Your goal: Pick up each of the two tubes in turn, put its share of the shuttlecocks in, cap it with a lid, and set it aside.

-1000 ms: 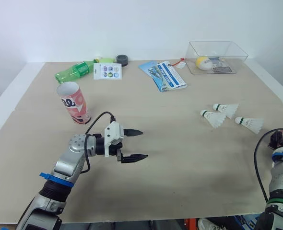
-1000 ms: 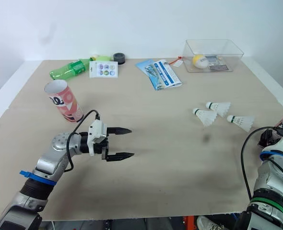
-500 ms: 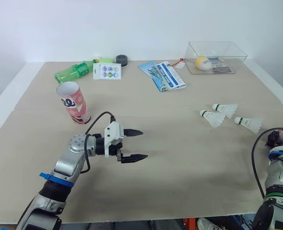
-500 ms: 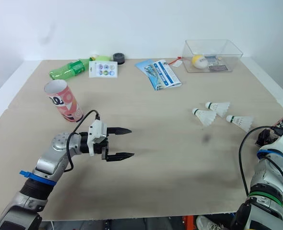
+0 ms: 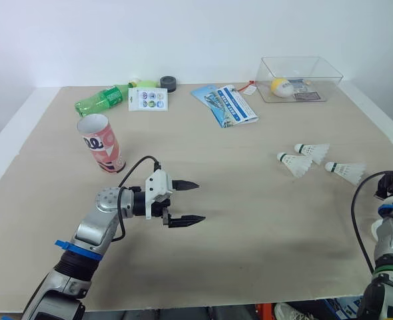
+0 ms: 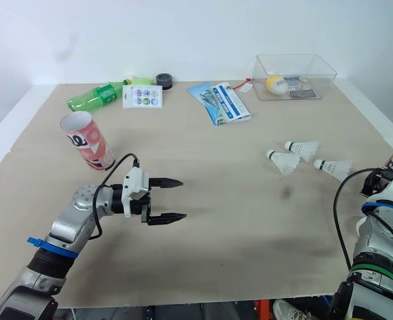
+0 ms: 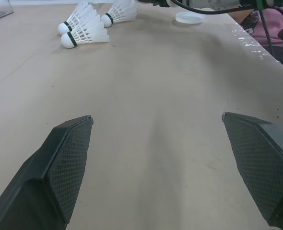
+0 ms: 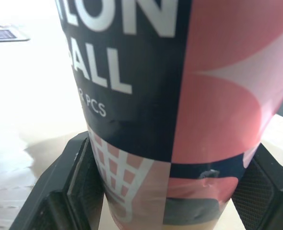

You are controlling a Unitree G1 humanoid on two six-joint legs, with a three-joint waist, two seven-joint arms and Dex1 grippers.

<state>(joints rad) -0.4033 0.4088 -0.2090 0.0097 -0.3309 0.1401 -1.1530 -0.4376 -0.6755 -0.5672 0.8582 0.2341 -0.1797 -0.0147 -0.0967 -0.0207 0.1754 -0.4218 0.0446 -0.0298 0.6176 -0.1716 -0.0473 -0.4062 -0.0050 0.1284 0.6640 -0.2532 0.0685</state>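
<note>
Three shuttlecocks [image 5: 296, 164] lie loose (right hand [image 8: 172, 158] grips a tube [image 8: 156, 72]).

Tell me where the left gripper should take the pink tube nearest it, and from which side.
Clamp the pink tube across its middle, coming level from the side nearest the left gripper, which is open. It stands upright, mouth up, so a side hold should leave the mouth free.
</note>
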